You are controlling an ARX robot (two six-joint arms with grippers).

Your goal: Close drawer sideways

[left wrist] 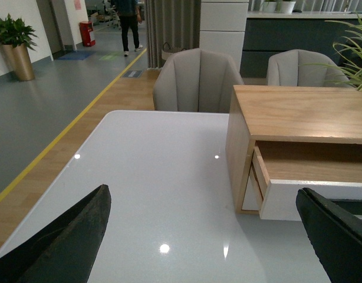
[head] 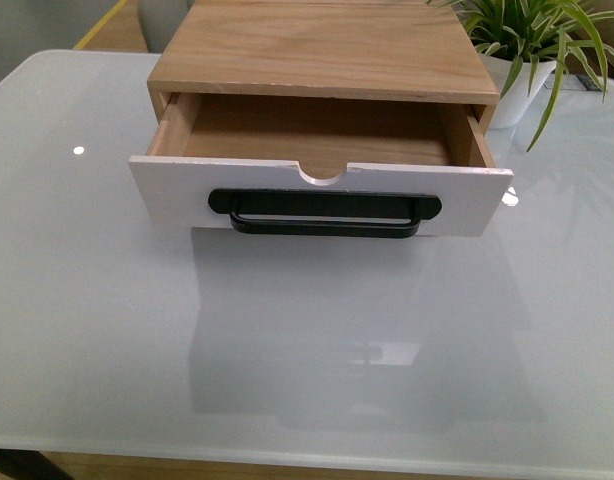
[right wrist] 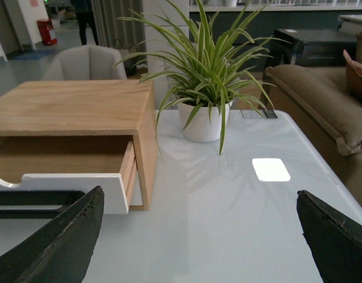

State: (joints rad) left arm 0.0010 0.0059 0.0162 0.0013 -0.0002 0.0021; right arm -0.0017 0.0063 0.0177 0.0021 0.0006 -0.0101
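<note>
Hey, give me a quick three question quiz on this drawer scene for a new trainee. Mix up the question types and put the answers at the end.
1. True or false: the drawer is pushed fully into its wooden case.
2. What stands on the table to the right of the case? A) a potted plant B) a kettle C) a stack of books
3. Fill in: the left gripper and right gripper are both ___.
Key: 1 false, it is pulled out. 2 A. 3 open, holding nothing.
</note>
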